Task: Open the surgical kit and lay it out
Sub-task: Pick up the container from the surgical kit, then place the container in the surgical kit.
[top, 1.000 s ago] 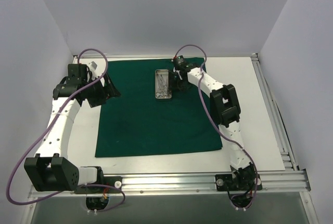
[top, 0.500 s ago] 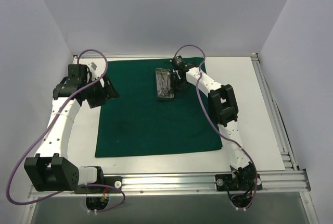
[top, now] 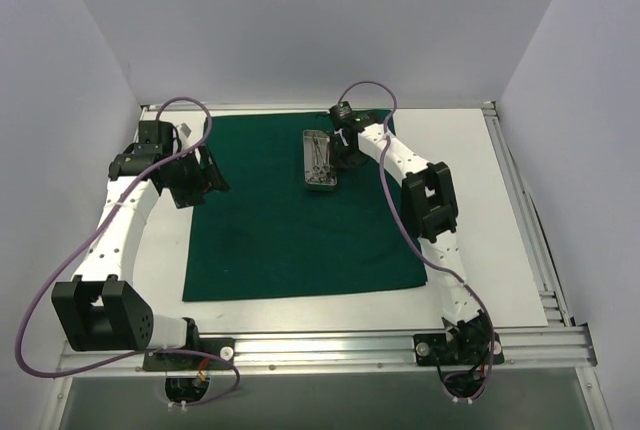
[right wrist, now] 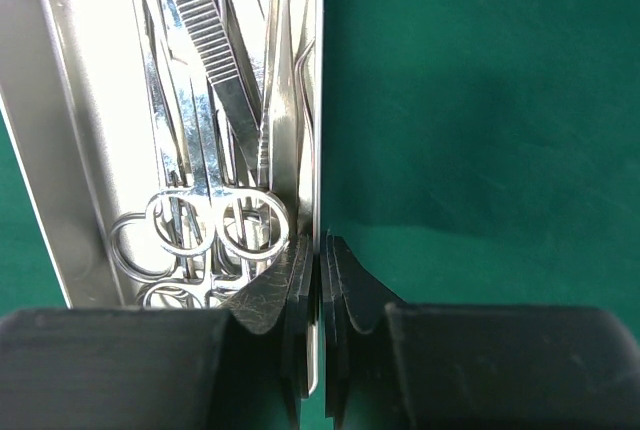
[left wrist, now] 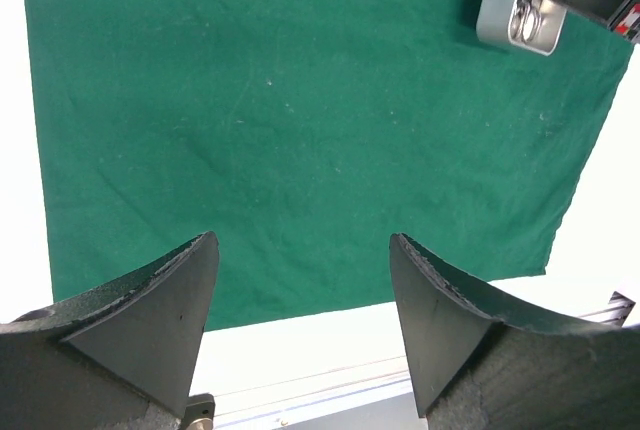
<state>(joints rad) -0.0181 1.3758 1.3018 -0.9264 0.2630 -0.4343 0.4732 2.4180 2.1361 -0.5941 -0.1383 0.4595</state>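
Reaching from its base at the near right corner of the bench (top: pixel 480 210), the right arm (top: pixel 430 200) runs toward the far edge, bends at the elbow and angles left across the green cloth (top: pixel 290 240). The right gripper (top: pixel 345 155) sits at the right-hand long side of the silver tray (top: pixel 325 186). In the right wrist view the right gripper (right wrist: pixel 318 250) is pinched tight on the tray's thin right wall, one finger inside the silver tray (right wrist: pixel 50 120) and one outside over the green cloth (right wrist: pixel 480 100).

The left arm (top: pixel 115 240) rises from the near left corner, follows the left edge of the bench and turns right at the wrist. The left gripper (top: pixel 205 175) is at the left edge of the cloth, toward its far left corner. In the left wrist view the left gripper (left wrist: pixel 305 250) stands wide apart with nothing between its fingers, looking across the green cloth (left wrist: pixel 300 100) to the silver tray (left wrist: pixel 515 25).

Count: one cloth, spread flat as a square in the middle of the bench. One tray, on the cloth close to its far edge, near the middle of that edge. Inside the tray lie ring-handled forceps (right wrist: pixel 255 215), with several finger rings visible, and one pair of ribbed tweezers (right wrist: pixel 200 30). The instruments overlap, so their full number cannot be told.
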